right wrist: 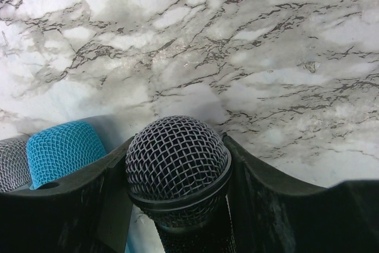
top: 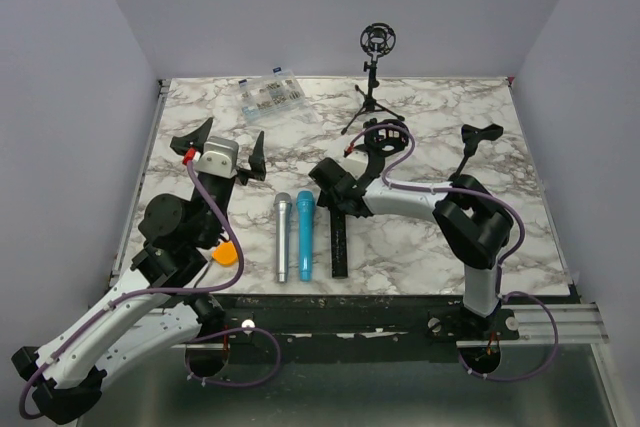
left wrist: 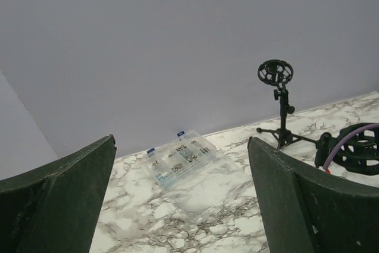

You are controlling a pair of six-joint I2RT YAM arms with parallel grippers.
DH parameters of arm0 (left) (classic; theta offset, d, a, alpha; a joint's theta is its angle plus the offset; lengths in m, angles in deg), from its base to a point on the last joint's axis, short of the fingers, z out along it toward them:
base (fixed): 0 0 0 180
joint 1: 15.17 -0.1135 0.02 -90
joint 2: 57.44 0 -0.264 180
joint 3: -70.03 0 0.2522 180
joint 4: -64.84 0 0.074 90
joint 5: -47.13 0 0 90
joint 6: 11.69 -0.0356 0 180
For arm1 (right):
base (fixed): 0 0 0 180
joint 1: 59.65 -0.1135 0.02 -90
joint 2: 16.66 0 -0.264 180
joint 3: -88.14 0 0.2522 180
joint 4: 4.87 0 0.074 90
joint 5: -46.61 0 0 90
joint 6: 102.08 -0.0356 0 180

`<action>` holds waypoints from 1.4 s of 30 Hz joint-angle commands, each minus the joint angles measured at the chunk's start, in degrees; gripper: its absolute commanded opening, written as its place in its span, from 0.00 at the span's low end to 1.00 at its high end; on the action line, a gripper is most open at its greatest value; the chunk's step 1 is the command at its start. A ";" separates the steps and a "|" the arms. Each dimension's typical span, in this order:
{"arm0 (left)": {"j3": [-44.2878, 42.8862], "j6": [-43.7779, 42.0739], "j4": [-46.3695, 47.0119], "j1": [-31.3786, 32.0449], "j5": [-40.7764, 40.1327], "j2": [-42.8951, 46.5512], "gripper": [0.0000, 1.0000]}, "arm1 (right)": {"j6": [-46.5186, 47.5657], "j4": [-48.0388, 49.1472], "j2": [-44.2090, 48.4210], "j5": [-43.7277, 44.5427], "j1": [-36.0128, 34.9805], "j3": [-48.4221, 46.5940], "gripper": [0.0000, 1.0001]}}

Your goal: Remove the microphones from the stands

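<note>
The black stand (top: 371, 97) rises at the back of the marble table, and its ring mount (top: 378, 40) holds nothing. It also shows far off in the left wrist view as the stand (left wrist: 283, 111). The black microphone (top: 339, 242) lies flat mid-table, its mesh head (right wrist: 176, 158) between both fingers of my right gripper (top: 331, 181), which is opening around it just below the head. My left gripper (top: 236, 128) hovers at the left side, its fingers wide open around nothing (left wrist: 180, 146).
A silver microphone (top: 283, 237) and a blue microphone (top: 305, 237) lie side by side just left of the black one. A clear parts box (top: 270, 95) sits at the back left. An orange object (top: 228, 253) rests by the left arm.
</note>
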 commanded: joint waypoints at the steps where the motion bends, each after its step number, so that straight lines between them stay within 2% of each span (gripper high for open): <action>1: 0.41 -0.36 0.32 0.15 -0.41 0.27 0.90 | 0.71 -2.00 -1.89 3.99 -1.20 -0.55 0.61; 5: 0.43 -0.45 0.23 0.16 -0.21 0.31 0.90 | 1.08 -2.59 -1.76 4.21 -1.37 -1.61 0.66; 15: 0.51 -0.28 0.14 0.21 -0.06 -0.58 0.90 | 3.24 -5.33 2.13 7.02 -3.18 -4.33 0.67; 21: 0.60 -0.06 0.05 0.20 0.10 -1.10 0.90 | 6.68 -6.92 6.51 10.02 -5.32 -5.96 0.78; 27: 0.68 -0.10 0.06 0.23 -0.12 -2.57 0.90 | 11.57 -7.98 13.67 12.69 -7.65 -7.04 0.82; 32: 1.21 -0.37 0.64 0.67 -0.32 -1.70 0.90 | 19.38 -4.18 24.71 12.95 -9.49 -4.27 0.89; 36: 1.54 -0.15 1.79 0.67 0.52 0.70 0.93 | 25.73 0.18 37.91 11.31 -9.49 0.01 0.98; 39: -0.53 4.11 -1.57 0.66 2.16 2.66 0.94 | 30.27 1.99 48.61 10.18 -9.54 2.62 1.00; 42: -2.61 12.23 -6.69 0.53 5.21 5.69 0.95 | 33.03 2.57 57.58 9.54 -9.50 4.00 1.00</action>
